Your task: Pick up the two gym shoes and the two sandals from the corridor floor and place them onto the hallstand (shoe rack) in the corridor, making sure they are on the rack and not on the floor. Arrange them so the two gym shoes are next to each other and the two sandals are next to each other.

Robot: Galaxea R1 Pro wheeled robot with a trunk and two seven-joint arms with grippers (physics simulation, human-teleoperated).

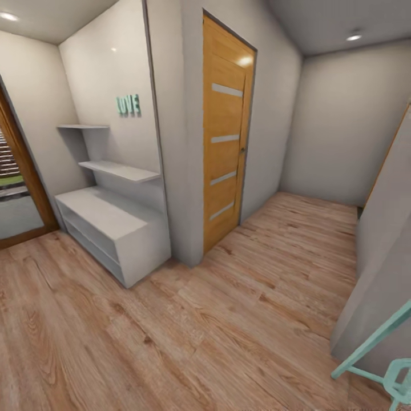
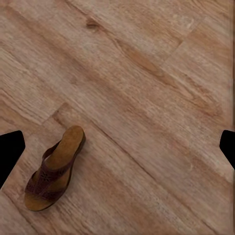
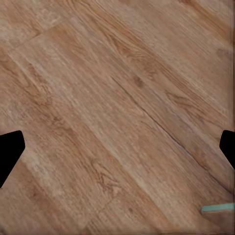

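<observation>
One dark brown sandal (image 2: 53, 170) with a tan footbed lies alone on the corridor floor (image 2: 147, 98), seen in the left wrist view. My left gripper (image 2: 117, 152) hangs open well above the floor, and the sandal sits below, close to one black fingertip (image 2: 10, 152). My right gripper (image 3: 117, 152) is open over bare planks (image 3: 107, 98). In the head view the pale grey hallstand (image 1: 108, 220), a low bench with open shelves and staggered wall shelves (image 1: 117, 169), stands in an alcove at the left. The gym shoes are out of view.
Teal "LOVE" lettering (image 1: 128, 104) hangs on the alcove wall. A closed wooden door (image 1: 225, 137) is right of the hallstand, and a wood-framed glass panel is at the far left. A teal metal frame (image 1: 388, 365) stands at the lower right by a grey wall (image 1: 382, 257).
</observation>
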